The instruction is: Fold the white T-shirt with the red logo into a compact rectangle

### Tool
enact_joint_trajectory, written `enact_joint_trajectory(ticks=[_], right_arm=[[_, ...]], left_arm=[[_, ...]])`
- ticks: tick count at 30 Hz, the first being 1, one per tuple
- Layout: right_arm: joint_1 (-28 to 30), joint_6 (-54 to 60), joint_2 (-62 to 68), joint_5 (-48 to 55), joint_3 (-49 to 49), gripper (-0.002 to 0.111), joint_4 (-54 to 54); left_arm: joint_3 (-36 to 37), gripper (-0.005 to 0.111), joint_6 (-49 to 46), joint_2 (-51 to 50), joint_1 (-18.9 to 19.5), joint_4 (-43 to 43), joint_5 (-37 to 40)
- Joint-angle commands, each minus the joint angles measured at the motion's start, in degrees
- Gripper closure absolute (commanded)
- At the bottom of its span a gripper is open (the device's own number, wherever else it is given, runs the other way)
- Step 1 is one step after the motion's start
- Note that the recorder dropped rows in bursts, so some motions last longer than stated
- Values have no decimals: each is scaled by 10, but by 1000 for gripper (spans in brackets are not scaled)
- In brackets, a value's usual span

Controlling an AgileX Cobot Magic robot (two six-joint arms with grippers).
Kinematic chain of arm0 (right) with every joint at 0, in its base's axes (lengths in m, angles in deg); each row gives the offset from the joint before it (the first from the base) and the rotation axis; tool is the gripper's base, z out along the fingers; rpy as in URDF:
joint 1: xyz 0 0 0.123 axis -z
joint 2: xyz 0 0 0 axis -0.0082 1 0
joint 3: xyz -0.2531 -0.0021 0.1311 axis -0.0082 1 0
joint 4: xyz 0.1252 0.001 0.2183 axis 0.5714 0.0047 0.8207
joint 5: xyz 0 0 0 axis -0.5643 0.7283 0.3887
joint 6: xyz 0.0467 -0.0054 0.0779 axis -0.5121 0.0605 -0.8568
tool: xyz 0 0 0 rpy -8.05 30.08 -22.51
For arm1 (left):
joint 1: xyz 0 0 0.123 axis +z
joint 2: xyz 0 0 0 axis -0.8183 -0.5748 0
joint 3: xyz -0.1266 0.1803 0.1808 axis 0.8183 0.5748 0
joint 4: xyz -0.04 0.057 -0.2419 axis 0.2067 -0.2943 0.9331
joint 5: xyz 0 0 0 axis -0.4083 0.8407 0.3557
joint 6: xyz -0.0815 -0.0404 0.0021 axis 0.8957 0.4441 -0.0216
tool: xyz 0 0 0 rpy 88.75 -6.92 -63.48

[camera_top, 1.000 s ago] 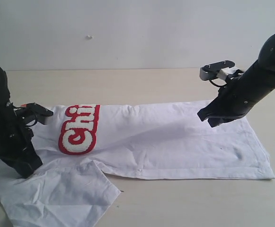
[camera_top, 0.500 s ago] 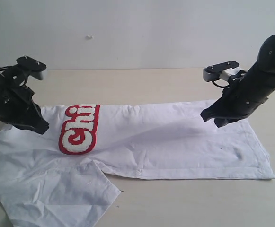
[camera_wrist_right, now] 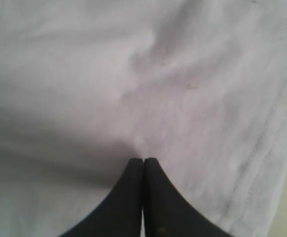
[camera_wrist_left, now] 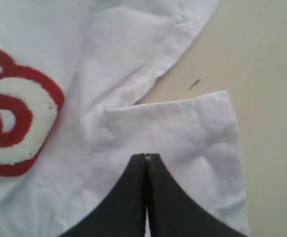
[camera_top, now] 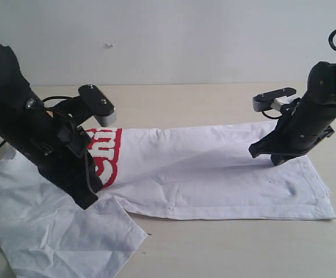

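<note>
The tan table (camera_top: pixel 214 98) carries the white T-shirt (camera_top: pixel 214 174), spread flat and wrinkled. The left arm partly covers the red logo (camera_top: pixel 109 152). Left gripper (camera_wrist_left: pixel 146 157): jaws together, empty, above a sleeve. Right gripper (camera_wrist_right: pixel 143 160): jaws together, empty, above the hem end

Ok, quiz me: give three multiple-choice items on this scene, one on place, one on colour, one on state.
1. The left gripper points down at: A) a plate B) the white T-shirt, near its logo C) a cardboard box.
2. The logo patch is: A) blue B) green C) red.
3. The right gripper is: A) shut B) wide open C) holding a cup.
Key: 1 B, its wrist view shows white cloth and the logo below the tips; 2 C, red surrounds white letters; 3 A, its jaws meet.
</note>
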Motion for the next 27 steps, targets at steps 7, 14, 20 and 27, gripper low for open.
enact_joint_trajectory(ticks=[7, 14, 20, 27], right_arm=[[1, -4, -2, -13, 2, 108, -4], [1, -4, -2, -14, 2, 108, -4], [1, -4, -2, -12, 2, 108, -2], [1, -4, -2, -12, 2, 108, -2]], left_arm=[[94, 106, 201, 5, -192, -175, -70], [121, 79, 288, 5, -257, -184, -91], [121, 61, 357, -52, -270, -233, -116], [121, 60, 494, -57, -270, -363, -111]])
